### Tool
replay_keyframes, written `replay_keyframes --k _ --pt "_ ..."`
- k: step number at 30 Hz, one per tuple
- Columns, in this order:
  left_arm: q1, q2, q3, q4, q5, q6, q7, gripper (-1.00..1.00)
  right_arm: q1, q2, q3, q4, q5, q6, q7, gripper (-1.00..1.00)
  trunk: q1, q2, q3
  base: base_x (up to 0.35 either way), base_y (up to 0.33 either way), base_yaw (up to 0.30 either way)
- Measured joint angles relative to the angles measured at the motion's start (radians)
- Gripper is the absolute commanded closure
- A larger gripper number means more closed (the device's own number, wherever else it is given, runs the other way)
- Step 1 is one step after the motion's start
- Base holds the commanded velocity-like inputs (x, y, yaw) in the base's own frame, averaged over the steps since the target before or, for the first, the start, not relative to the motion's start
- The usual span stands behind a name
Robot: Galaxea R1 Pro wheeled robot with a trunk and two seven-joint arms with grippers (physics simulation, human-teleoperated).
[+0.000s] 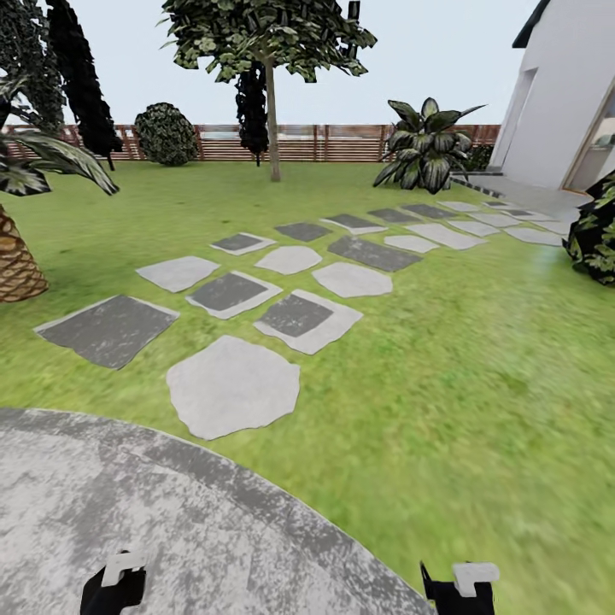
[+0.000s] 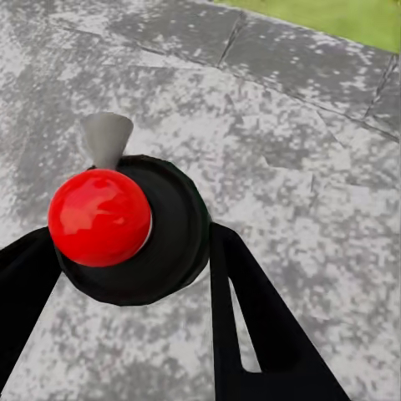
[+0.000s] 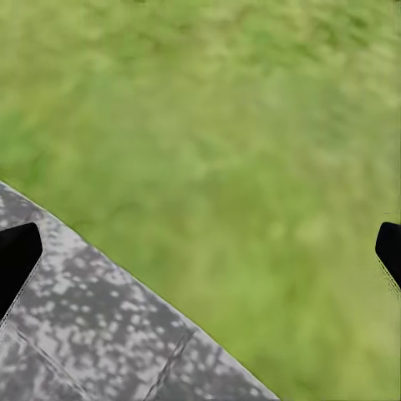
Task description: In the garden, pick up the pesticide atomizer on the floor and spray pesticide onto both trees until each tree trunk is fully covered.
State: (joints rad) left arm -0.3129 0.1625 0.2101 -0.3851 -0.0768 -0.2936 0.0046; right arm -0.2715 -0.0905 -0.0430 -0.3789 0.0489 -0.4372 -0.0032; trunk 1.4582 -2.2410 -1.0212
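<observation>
Closest in, my left gripper [image 2: 125, 276] was clamped on the pesticide atomizer [image 2: 138, 230]. In the left wrist view the dark round body sat right between the two black fingers [image 2: 251, 317], touching both, with the red knob [image 2: 100, 217] facing the camera and the little grey nozzle [image 2: 106, 138] poking out past it. So I was looking pretty much straight down its long axis: it ran along the fingers, away from the wrist, towards the grey mottled paving [image 2: 276, 150] below. I wouldn't swear to the exact spray direction from that angle.

The right gripper [image 3: 200, 251] was spread wide with nothing in it, just fingertips at the frame edges over the grass [image 3: 217, 125] and the paving's edge. In the head view both grippers barely peeked in at the bottom, left [image 1: 115, 585] and right [image 1: 461, 589], over the round stone patio [image 1: 171, 512].

Further out were the stepping stones [image 1: 231, 384] crossing the lawn, then a thin-trunked tree [image 1: 272, 111] straight ahead, well away, near the brown fence [image 1: 325, 141]. A palm [image 1: 13, 256] stood at the left, a white building [image 1: 564, 94] at the right.

My read: the target lay far forward, way out of spray range, so it came down to driving closer and then swinging the left arm up so that nozzle pointed at bark, not paving.
</observation>
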Motion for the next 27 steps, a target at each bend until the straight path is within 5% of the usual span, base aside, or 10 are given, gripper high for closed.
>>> replay_keyframes --k 27 --pt "0.000 0.000 0.003 -0.001 0.000 -0.001 0.001 1.00 0.000 0.002 0.002 0.028 0.000 -0.001 -0.001 -1.00 0.000 0.000 0.005 0.339 0.000 0.017"
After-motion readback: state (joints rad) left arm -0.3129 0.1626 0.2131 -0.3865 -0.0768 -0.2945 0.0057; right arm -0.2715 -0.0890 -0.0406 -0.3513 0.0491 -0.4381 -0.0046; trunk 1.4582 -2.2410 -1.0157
